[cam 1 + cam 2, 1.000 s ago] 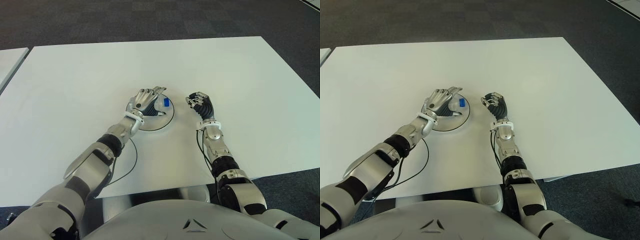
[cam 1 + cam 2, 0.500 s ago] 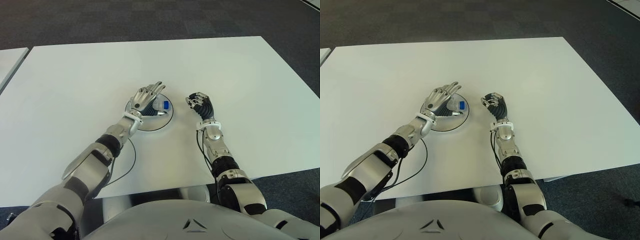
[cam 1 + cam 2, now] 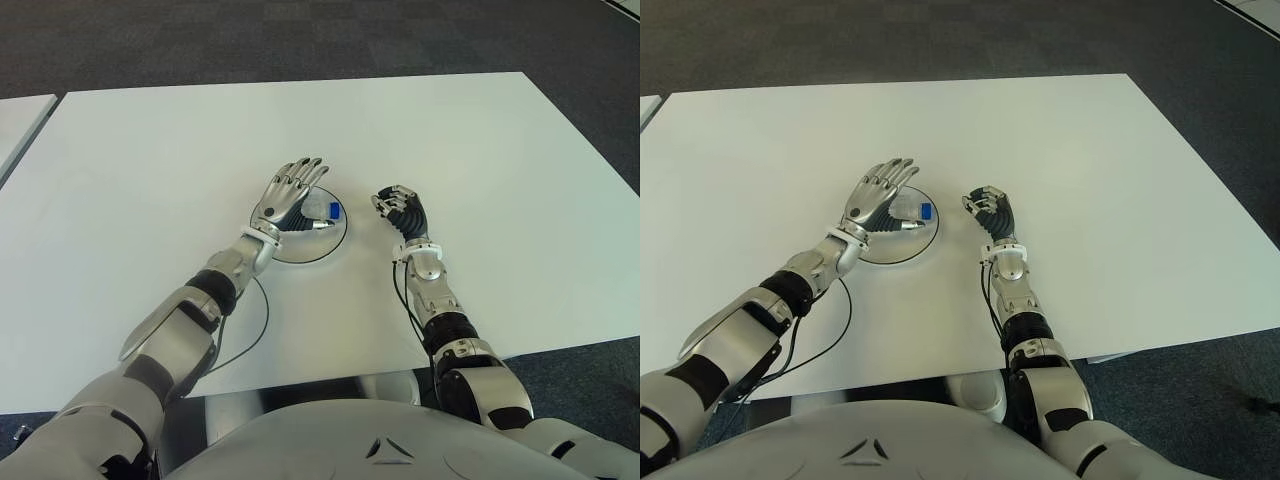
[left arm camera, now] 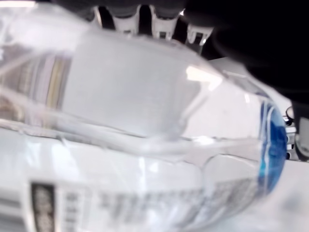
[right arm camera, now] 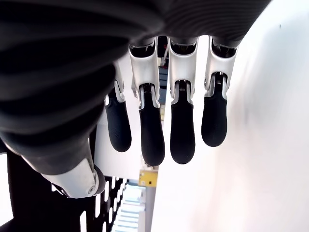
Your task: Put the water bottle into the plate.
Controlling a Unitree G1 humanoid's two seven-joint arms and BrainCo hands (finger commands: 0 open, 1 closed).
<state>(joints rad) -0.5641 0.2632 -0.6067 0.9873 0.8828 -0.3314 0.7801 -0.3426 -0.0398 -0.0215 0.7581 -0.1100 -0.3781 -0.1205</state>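
A clear water bottle [image 3: 322, 209] with a blue cap lies on its side in the round white plate [image 3: 300, 258], cap toward my right hand. My left hand [image 3: 288, 190] hovers over the plate's left part, fingers spread and raised off the bottle, which fills the left wrist view [image 4: 145, 121]. My right hand [image 3: 398, 205] shows just right of the plate, its fingers [image 5: 182, 135] curled with nothing in them.
The white table [image 3: 500, 150] stretches wide on all sides of the plate. A second white table's corner [image 3: 15, 120] shows at the far left. A thin black cable [image 3: 262, 320] hangs beside my left forearm. Dark carpet lies beyond the far edge.
My left hand's fingers have uncurled and lifted from the bottle, letting go of it. The bottle stays lying in the plate. The right hand has not moved.
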